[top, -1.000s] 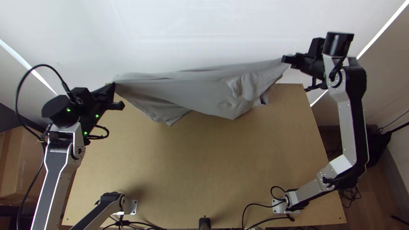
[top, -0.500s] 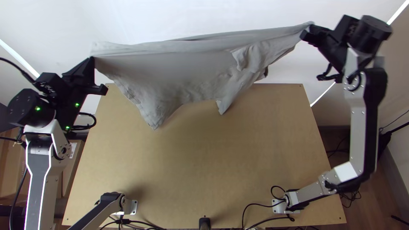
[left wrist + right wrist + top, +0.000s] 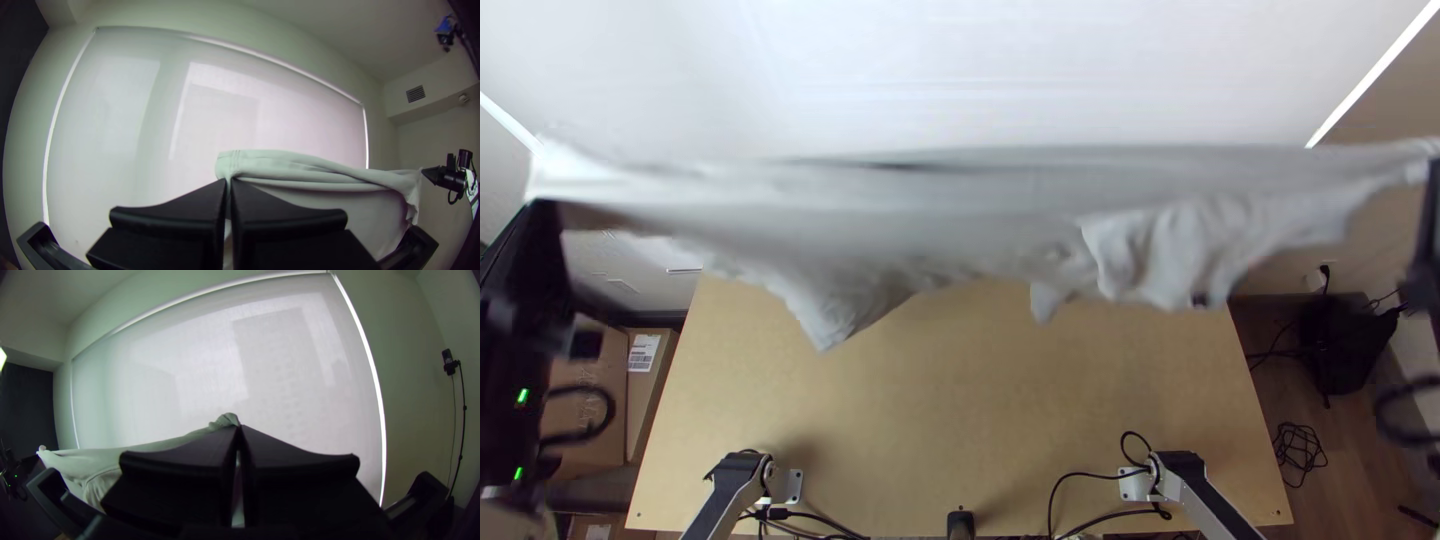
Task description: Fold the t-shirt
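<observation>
The light grey t-shirt (image 3: 900,210) hangs in the air between both grippers in the top view, its upper edge stretched nearly straight and its lower part in loose folds. At the far left my left gripper (image 3: 542,215) pinches one corner; in its wrist view the left gripper (image 3: 228,184) is shut on a hemmed edge of the shirt (image 3: 300,170). My right gripper (image 3: 1432,165), at the right border of the top view, has the opposite end. In its wrist view the right gripper (image 3: 239,429) is shut on a bunched bit of the shirt (image 3: 150,447).
The wooden table (image 3: 950,420) lies below the shirt. Black cables (image 3: 1080,490) run along its near edge by the arm bases. Cardboard boxes (image 3: 595,390) stand beyond the left side, a black bag (image 3: 1330,335) on the floor at the right.
Both grippers have moved apart, to the left and right borders of the top view. The shirt has come up higher above the table and is now larger in view, stretched wider between them.
</observation>
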